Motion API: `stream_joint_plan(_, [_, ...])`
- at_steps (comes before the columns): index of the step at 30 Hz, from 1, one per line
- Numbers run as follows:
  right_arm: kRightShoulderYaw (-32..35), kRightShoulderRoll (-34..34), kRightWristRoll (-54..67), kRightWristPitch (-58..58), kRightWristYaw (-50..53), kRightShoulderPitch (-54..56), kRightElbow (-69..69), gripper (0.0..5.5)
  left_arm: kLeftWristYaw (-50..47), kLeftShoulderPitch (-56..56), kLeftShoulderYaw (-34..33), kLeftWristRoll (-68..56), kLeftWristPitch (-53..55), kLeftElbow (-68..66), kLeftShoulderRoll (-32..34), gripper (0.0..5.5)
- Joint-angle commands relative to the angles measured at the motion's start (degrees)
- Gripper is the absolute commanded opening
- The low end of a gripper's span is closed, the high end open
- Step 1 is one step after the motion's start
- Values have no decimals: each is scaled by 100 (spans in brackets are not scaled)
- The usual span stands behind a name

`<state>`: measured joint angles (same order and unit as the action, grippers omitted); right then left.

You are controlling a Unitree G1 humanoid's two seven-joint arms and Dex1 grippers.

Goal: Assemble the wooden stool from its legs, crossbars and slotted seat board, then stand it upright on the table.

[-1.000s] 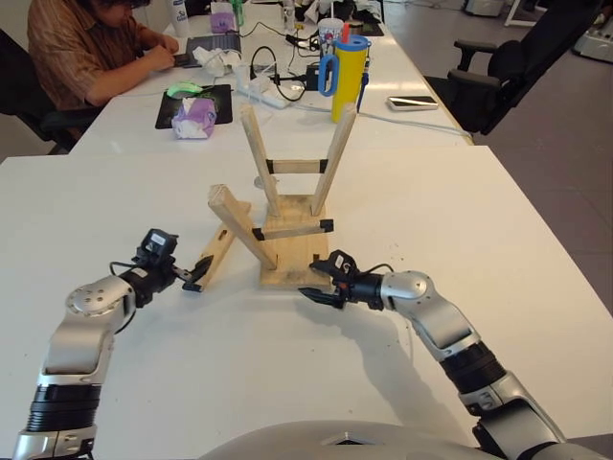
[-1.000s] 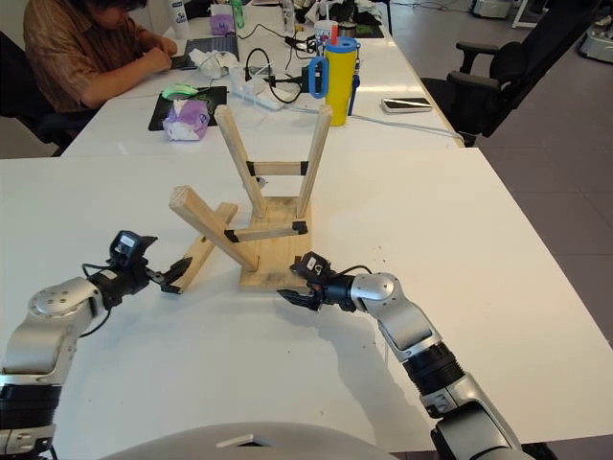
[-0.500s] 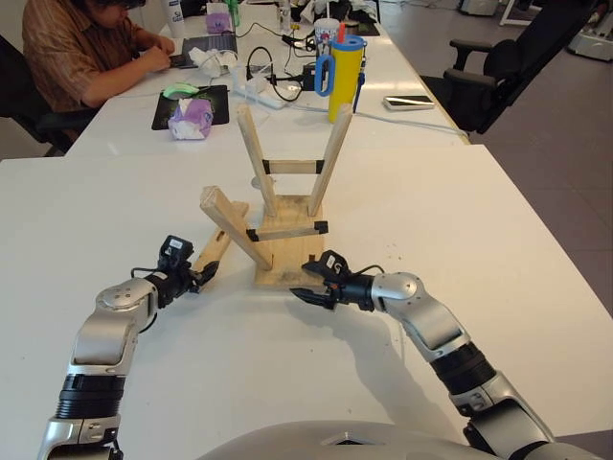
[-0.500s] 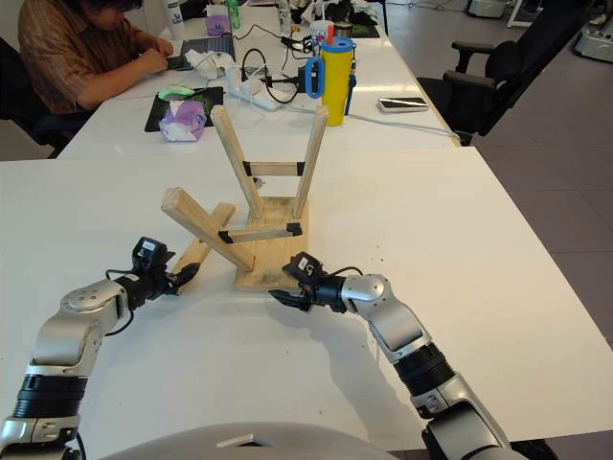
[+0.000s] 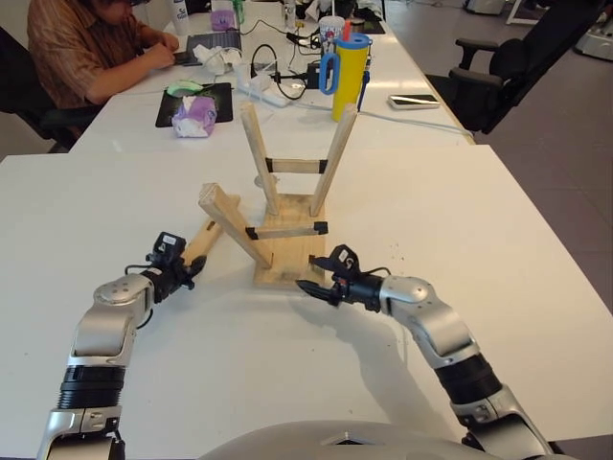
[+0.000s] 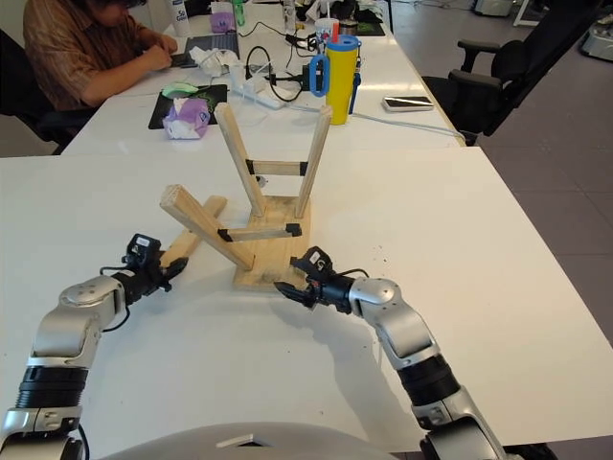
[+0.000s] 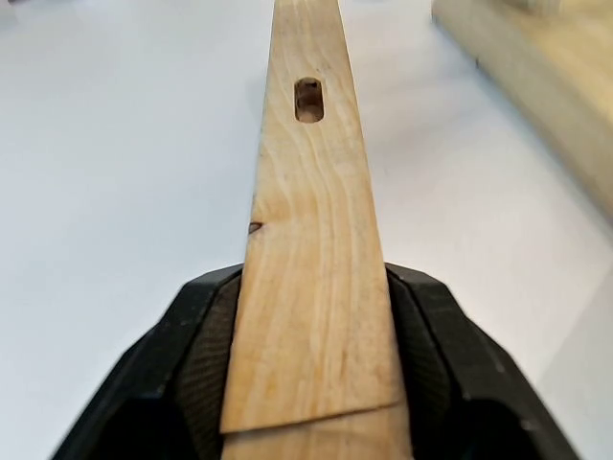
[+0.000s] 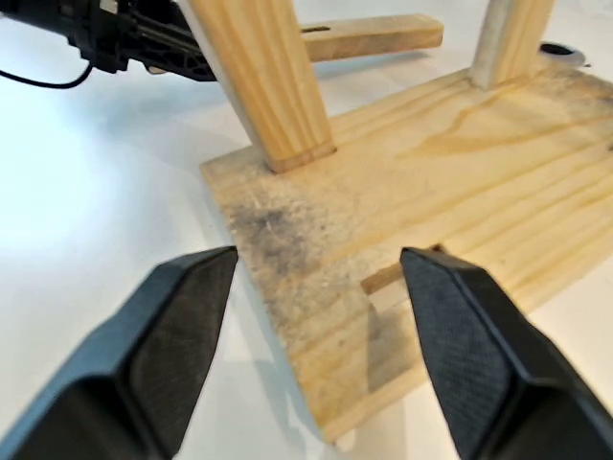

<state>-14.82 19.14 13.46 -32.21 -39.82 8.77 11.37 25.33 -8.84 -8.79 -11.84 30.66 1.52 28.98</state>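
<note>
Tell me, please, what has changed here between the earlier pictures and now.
The left gripper has moved in to the near end of the loose leg and closed on it. The right gripper stays open at the near edge of the seat board. The partly built stool has turned slightly.

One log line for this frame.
left gripper: shut on loose leg, lying on table | right gripper: open at seat board corner | stool: upside down, unfinished

Head eyes look down over table (image 5: pixel 498 220), sharing stool (image 6: pixel 261 232); wrist cameras close, facing leg (image 7: pixel 311 259), seat board (image 8: pixel 431 192)
</note>
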Motion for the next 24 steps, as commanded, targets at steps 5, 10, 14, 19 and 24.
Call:
stream_joint_plan(5, [1093, 447, 686, -436, -65, -294, -60, 316, -59, -1353, -962, -988, -883, 848, -114, 204])
stream_joint_plan(10, [1694, 521, 1058, -452, -94, 59, -274, 316, 183, -2117, -967, -1907, -459, 1490, -15, 204])
stream_joint_plan(14, [2209, 502, 1631, -687, -101, 478, -311, 316, 132, -2796, -870, -3320, 555, 2128, -96, 204])
stream_joint_plan(19, [2672, 593, 2404, -1124, -152, 714, -139, 316, -561, -3196, -536, -5266, 1526, 2724, -564, 204])
stream_joint_plan(24, [3368, 1029, 4083, -2255, -616, 777, 199, 316, -768, -2344, 143, -5826, 1817, 3083, -893, 204])
